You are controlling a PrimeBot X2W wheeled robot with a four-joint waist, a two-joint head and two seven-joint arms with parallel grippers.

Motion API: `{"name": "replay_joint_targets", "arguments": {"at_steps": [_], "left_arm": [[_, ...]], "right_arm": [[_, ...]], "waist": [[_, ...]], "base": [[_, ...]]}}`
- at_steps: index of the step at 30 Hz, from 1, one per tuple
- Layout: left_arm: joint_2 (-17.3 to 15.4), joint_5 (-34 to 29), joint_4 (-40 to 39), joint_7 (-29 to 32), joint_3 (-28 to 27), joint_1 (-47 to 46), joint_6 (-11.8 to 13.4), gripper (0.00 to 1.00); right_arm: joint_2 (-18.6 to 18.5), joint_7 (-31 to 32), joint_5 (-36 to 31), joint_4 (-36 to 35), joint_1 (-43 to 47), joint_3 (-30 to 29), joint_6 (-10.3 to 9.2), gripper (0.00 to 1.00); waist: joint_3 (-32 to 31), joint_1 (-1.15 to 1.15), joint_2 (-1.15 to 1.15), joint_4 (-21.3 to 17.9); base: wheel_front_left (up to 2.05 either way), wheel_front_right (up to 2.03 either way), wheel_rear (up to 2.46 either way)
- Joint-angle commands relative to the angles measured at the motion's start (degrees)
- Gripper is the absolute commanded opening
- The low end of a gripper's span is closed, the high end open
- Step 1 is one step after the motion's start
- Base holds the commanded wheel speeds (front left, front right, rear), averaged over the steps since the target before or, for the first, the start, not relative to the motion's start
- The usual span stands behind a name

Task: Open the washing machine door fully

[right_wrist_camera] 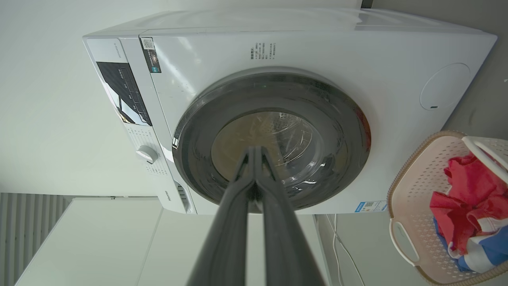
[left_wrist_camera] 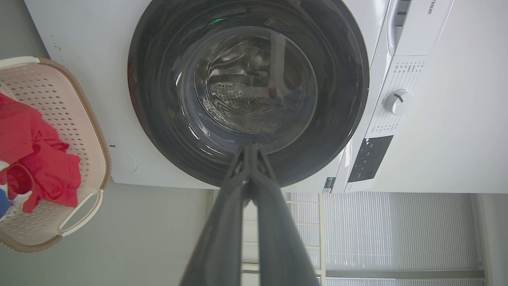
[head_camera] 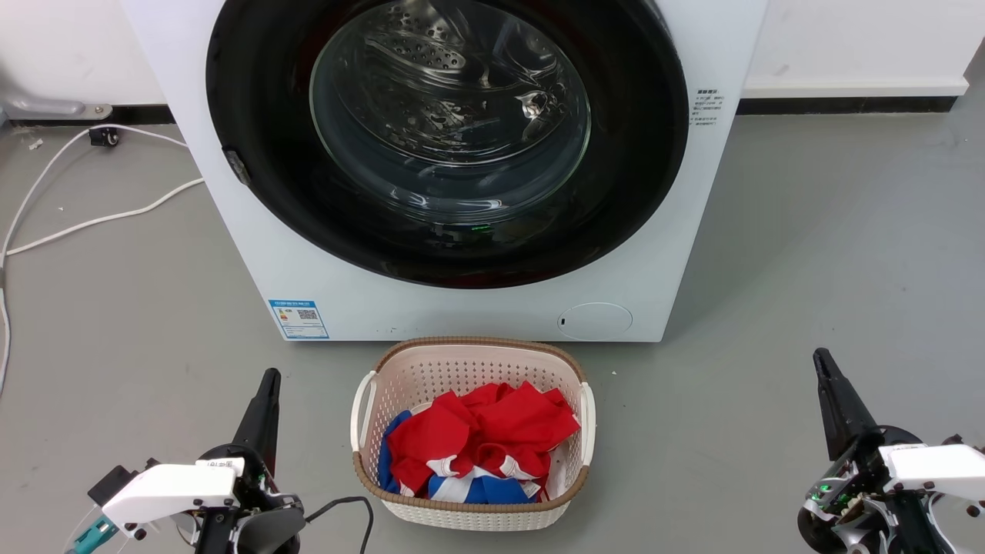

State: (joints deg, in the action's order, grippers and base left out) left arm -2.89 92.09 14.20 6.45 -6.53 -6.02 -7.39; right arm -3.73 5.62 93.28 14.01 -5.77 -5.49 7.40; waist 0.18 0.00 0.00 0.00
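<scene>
Only the approach is in hand: the left gripper (head_camera: 269, 381) and right gripper (head_camera: 820, 358) hang pinched closed and empty, the washing machine door (head_camera: 450, 115) sits shut well beyond their fingertips, so one must reach its rim and pull.

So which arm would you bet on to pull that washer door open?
Left, probably: the small grey catch on the washing machine door sits at its left rim, the left gripper's side. The right gripper is to the right of the basket. Both are shut and short of the door.
</scene>
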Motion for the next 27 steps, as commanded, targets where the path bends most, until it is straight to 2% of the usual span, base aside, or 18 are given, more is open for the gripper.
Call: {"name": "replay_joint_targets", "arguments": {"at_steps": [1,26,27], "left_arm": [[0.0,-0.1,-0.1,0.0,-0.1,-0.4,-0.2,0.00],[0.0,-0.1,-0.1,0.0,-0.1,-0.4,-0.2,0.00],[0.0,0.0,0.0,0.0,0.0,0.0,0.0,1.00]], "right_arm": [[0.1,0.3,-0.3,0.1,-0.6,-0.1,0.17,0.00],[0.4,0.4,-0.6,0.1,-0.6,-0.4,0.17,0.00],[0.2,0.4,-0.3,0.0,-0.1,-0.4,0.00,1.00]], "waist": [[0.0,0.00,0.00,0.0],[0.0,0.00,0.00,0.0],[0.0,0.00,0.00,0.0]], "base": [[0.00,0.00,0.00],[0.00,0.00,0.00],[0.00,0.00,0.00]]}}
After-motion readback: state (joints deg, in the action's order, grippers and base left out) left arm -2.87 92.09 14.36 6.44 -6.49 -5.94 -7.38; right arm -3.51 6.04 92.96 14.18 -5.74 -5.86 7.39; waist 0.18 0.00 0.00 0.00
